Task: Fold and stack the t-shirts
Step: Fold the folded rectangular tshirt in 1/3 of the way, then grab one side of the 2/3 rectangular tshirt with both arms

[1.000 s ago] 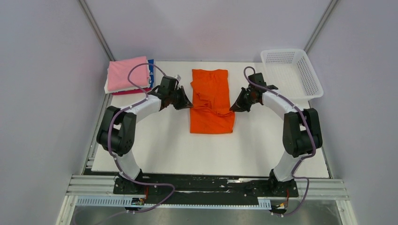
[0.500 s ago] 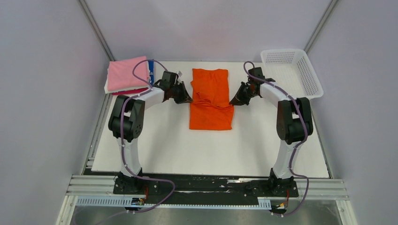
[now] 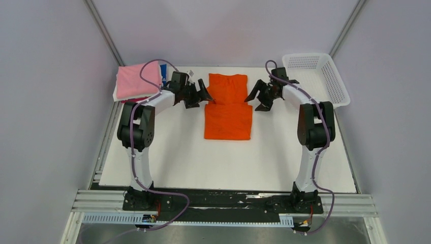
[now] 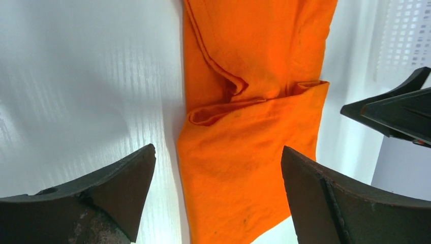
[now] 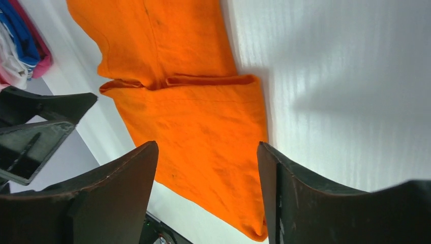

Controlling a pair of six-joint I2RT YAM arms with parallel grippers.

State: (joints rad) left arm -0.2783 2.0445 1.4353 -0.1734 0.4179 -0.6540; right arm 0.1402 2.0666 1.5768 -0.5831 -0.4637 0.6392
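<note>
The orange t-shirt (image 3: 228, 109) lies folded in a flat rectangle at the middle of the white table, with a narrower part (image 3: 228, 84) sticking out at the far end. My left gripper (image 3: 202, 94) hovers open just off its left far edge. My right gripper (image 3: 256, 98) is open off its right far edge. Neither holds cloth. In the left wrist view the shirt (image 4: 254, 76) shows a fold seam between the open left gripper (image 4: 218, 149) fingers. The right wrist view shows the shirt (image 5: 188, 112) beyond the open right gripper (image 5: 207, 144). A stack of folded t-shirts (image 3: 136, 81), pink on top, sits far left.
A white mesh basket (image 3: 317, 76) stands at the far right corner, by the right arm. The folded stack (image 5: 20, 46) shows blue, white and pink edges. The opposite gripper shows at the edge of each wrist view. Grey walls close in on both sides.
Both grippers carried the shirt's fold toward the far side, then opened and let it go. The orange shirt now lies flatter and a little shorter.
</note>
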